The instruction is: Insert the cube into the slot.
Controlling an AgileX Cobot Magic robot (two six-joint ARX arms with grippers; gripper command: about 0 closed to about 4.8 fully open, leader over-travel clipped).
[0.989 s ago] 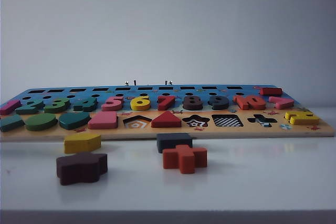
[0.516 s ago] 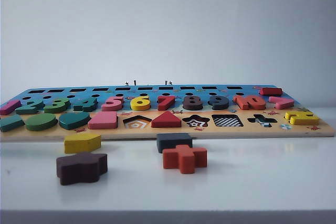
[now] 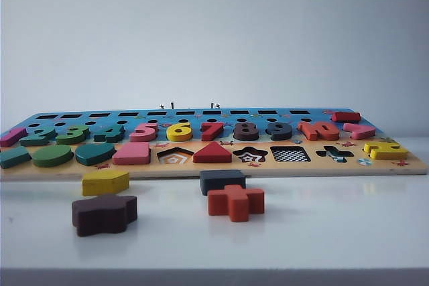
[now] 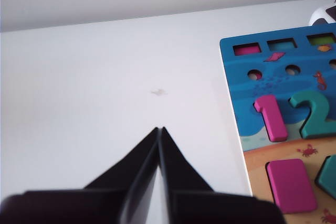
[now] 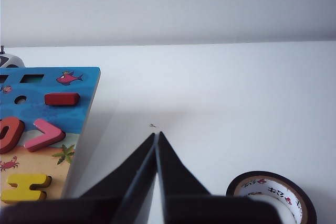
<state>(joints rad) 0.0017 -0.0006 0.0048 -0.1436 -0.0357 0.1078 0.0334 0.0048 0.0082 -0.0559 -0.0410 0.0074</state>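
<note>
On white table [image 3: 335, 219]: cube [image 3: 222, 180] by board [image 3: 214, 165]; L pincer [image 4: 159, 129] & R pincer [image 5: 156, 135] pressed together.

We see the cube [image 3: 222, 181] on the table [image 3: 335, 232] just before the puzzle board [image 3: 375, 165], the cross block [image 3: 236, 201] touching its front; the flower block [image 3: 104, 214] lies well left, behind it the pentagon block [image 3: 105, 182].
</note>
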